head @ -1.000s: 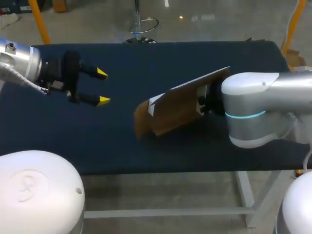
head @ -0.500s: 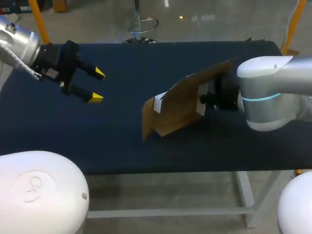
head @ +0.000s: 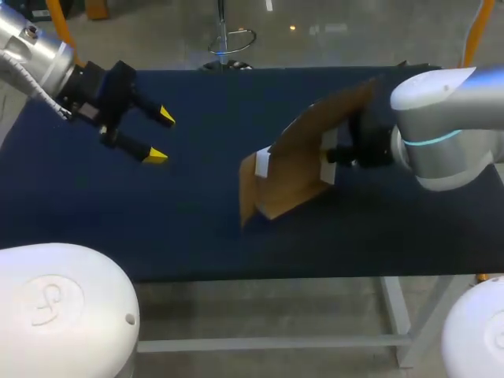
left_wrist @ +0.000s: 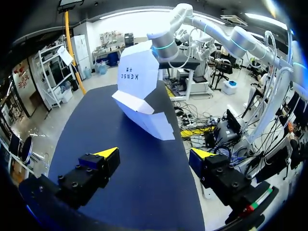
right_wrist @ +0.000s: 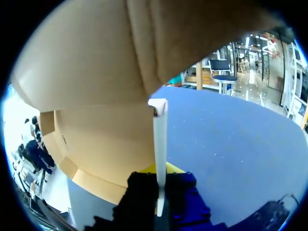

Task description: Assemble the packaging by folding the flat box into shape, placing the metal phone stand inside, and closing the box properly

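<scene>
The blue table [head: 157, 228] runs edge to edge. Right of centre the box [head: 295, 169], part folded, tilts with its low end by the cloth. The right gripper [right_wrist: 161, 173] pinches its white flap. At the box's 9 o'clock, well apart across the cloth, the left gripper [head: 160, 135] hangs wide open, holding nothing.

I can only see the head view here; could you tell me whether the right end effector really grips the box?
Observer: Yes. The right wrist view shows the right end effector shut on a thin white flap of the box, which it clamps from both sides.
Operator: Thank you. Is the side turned away from my camera also brown?
Observer: No. In the left wrist view that outer side is white with dark print.
</scene>
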{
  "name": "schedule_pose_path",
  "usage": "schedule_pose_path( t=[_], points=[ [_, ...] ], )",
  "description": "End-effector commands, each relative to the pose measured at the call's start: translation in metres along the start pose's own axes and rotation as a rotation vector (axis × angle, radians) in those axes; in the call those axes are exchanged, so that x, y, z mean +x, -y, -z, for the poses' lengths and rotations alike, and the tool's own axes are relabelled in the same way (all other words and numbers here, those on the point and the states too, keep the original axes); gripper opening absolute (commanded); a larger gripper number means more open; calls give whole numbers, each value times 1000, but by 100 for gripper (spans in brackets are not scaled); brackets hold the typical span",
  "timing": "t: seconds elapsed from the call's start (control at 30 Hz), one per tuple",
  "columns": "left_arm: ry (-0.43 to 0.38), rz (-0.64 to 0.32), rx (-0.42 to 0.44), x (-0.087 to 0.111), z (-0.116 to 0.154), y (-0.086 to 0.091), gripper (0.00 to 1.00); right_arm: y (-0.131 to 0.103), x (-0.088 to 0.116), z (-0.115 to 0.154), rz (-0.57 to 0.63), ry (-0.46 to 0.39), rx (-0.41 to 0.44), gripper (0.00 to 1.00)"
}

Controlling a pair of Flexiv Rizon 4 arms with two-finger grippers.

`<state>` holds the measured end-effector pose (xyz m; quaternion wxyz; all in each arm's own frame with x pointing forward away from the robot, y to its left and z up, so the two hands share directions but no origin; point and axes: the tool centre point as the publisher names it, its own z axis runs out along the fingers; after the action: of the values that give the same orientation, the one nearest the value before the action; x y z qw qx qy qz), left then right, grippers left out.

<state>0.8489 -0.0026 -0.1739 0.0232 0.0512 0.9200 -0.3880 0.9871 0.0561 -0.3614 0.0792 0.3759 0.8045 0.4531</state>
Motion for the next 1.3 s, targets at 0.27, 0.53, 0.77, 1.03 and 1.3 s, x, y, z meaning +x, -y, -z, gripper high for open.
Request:
schedule_pose_path(
  t=[0.27,0.53,0.77,1.03,1.3],
  points=[
    [19,-21,-110,-10,-8,-7,100,-2,-12,0,-72,-23,336,0],
    [71,-4,-114,-11,-11,-22,100,13,-1,3,-113,-29,460,0],
    [86,1,-131,-10,-9,-29,100,19,10,11,-186,69,556,0],
    [88,29,-142,-11,-5,-34,100,27,16,14,-263,131,608,0],
    [88,29,-142,-11,-5,-34,100,27,16,14,-263,131,608,0]
  ],
)
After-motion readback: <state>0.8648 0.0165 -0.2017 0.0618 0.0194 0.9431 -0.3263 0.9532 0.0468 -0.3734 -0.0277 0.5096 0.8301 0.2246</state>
